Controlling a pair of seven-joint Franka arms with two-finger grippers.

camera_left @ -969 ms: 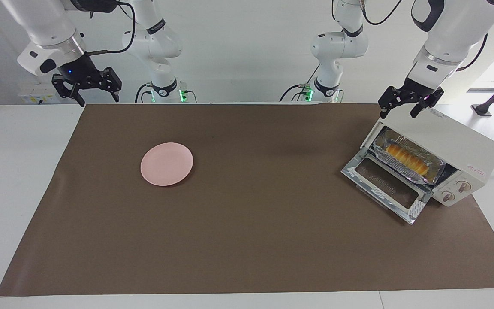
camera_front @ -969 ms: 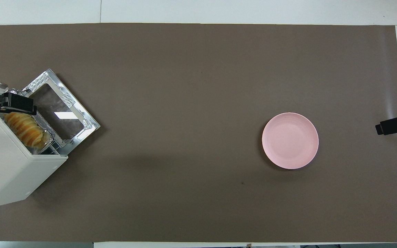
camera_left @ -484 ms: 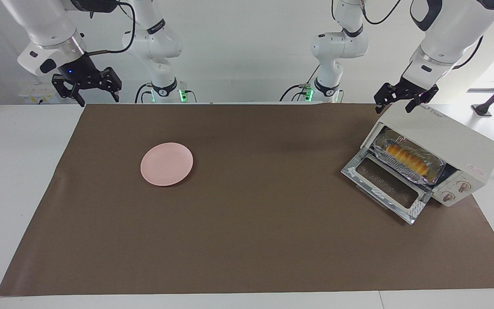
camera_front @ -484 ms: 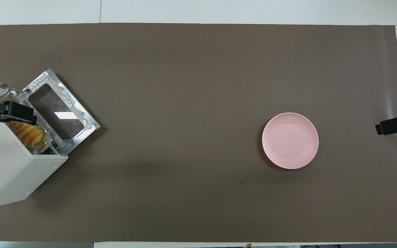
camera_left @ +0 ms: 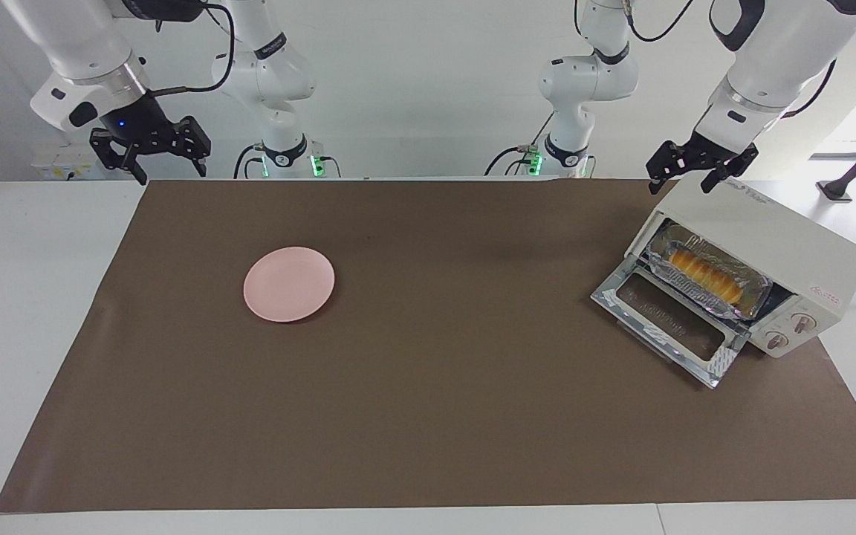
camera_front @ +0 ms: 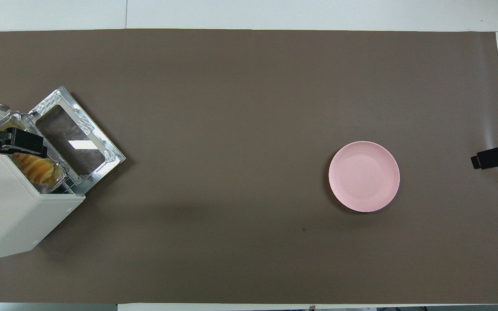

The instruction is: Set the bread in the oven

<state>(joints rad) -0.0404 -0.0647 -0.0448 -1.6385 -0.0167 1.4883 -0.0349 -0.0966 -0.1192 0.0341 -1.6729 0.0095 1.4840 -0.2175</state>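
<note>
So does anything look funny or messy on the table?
Nothing is spilled or broken. The oven sits at an angle at the left arm's end, its door dropped open, with the bread on a foil tray inside. The pink plate is bare.

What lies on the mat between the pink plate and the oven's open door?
Nothing: both views show bare brown mat between the pink plate and the oven's dropped door.

One camera sits high across the table, facing both robots, taking in the whole brown mat [camera_left: 428, 416]. The other looks steeply down from above the robots' end. Both share the mat, the oven [camera_left: 770, 256] and the pink plate [camera_front: 364, 176].
</note>
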